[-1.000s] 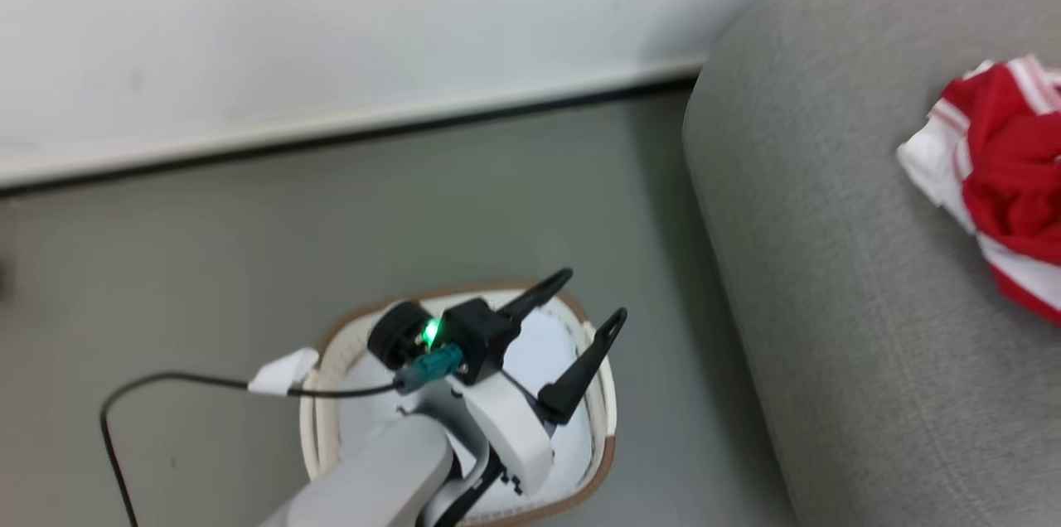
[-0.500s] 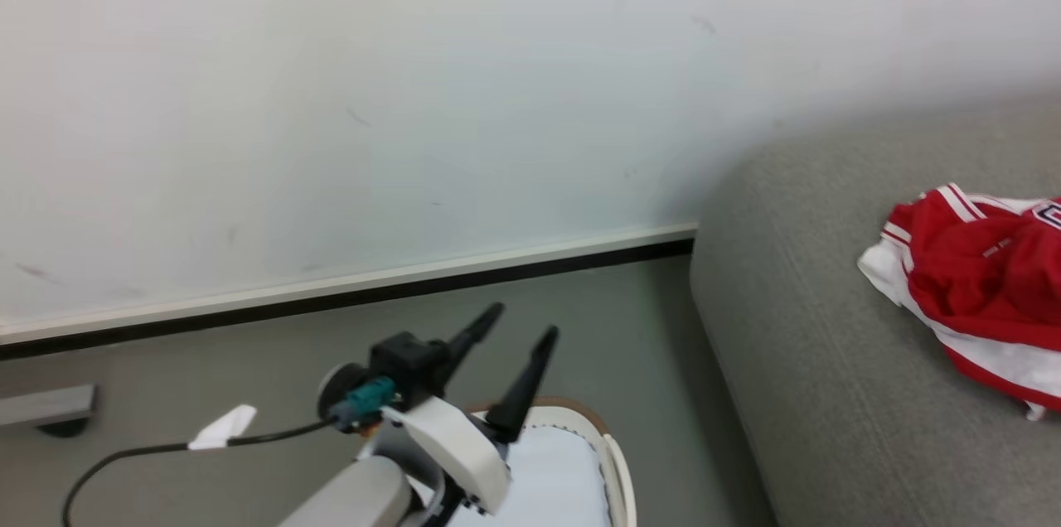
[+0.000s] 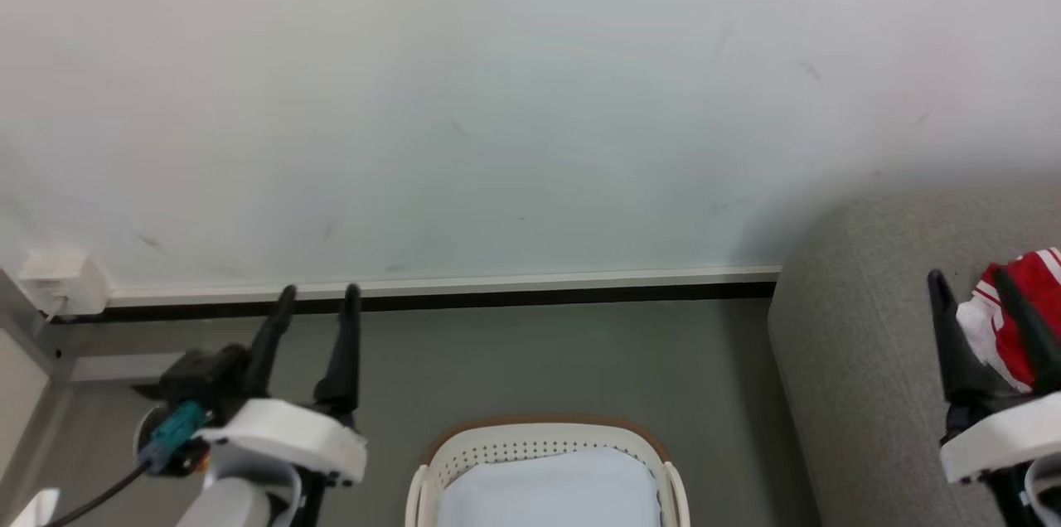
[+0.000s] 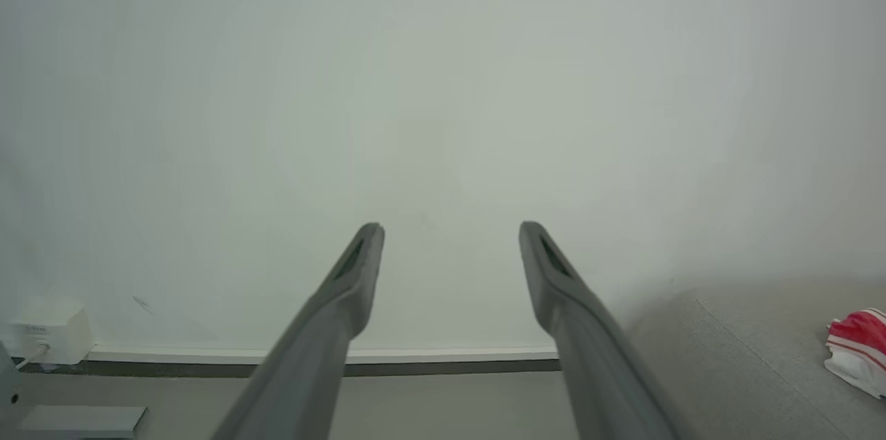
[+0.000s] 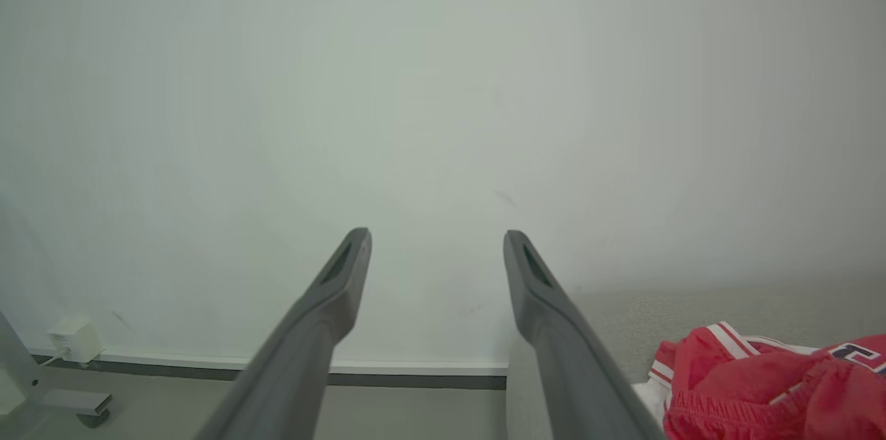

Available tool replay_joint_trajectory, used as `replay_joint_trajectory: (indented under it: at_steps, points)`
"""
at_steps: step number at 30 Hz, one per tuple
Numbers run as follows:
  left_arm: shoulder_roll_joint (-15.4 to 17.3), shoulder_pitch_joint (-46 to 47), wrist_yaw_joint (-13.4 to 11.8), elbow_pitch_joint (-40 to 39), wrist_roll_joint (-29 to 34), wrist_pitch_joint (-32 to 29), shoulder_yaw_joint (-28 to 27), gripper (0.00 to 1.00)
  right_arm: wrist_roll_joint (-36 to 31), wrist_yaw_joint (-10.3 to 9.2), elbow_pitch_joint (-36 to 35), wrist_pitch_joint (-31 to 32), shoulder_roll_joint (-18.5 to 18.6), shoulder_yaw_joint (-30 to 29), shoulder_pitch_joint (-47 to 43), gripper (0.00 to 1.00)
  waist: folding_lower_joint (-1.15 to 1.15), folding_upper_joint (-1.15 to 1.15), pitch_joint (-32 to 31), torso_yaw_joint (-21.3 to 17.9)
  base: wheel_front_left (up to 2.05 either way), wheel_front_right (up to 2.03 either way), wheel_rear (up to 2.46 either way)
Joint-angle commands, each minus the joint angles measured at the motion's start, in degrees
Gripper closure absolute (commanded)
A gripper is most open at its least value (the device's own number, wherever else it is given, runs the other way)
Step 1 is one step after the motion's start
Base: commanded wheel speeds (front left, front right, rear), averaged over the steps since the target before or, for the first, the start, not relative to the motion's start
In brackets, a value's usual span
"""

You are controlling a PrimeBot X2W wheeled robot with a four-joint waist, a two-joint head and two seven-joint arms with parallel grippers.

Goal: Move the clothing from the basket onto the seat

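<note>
I'm seeing the basket (image 3: 543, 427) nearest, holding just a pad (image 3: 543, 494). My left gripper (image 3: 320, 290) and right gripper (image 3: 967, 280) are hanging wide open, empty. Farther right, the clothing (image 5: 754, 385) is lying bunched on the seat (image 3: 854, 361); I'm judging it light and limp, best pinched at a raised fold.

Head view forward-down — both wrist views level, toward the same wall (image 3: 530, 96)
</note>
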State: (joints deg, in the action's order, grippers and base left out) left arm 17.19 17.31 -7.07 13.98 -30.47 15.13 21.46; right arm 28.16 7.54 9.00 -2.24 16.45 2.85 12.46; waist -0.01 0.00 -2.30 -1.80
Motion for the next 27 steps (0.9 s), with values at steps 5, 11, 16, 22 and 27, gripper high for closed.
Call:
replay_joint_trajectory:
  at_steps: [5,11,16,22,27]
  points:
    - [-1.7,-6.9,0.6,-1.2,4.7,0.0,-7.0,0.0,-4.5,-0.12,2.2,-7.9,-3.3,0.8,-4.8,0.0,0.01,0.0,0.0,1.1,0.0,0.0,0.0]
    - [-6.3,-12.9,2.9,-2.2,10.3,0.0,-13.4,0.0,-7.8,-0.11,5.3,-12.8,-8.3,1.1,-8.9,0.0,0.01,0.0,0.1,1.5,0.0,0.0,0.0]
    - [-9.8,-15.3,6.6,-1.1,13.8,0.0,-17.3,0.0,-10.1,-0.11,4.2,-12.9,-11.4,0.8,-10.9,0.0,0.01,0.0,0.6,1.0,0.0,0.0,0.0]
    - [-11.9,-16.1,9.2,-0.1,17.4,0.0,-20.5,0.0,-11.8,-0.12,3.8,-13.0,-12.3,1.4,-10.7,0.0,0.01,0.0,0.7,0.3,0.0,0.0,0.0]
    - [-13.2,-16.1,10.6,0.6,19.5,0.0,-22.3,0.0,-12.2,-0.12,3.8,-13.0,-12.7,0.9,-10.0,0.0,0.01,0.0,0.7,-0.2,0.0,0.0,0.0]
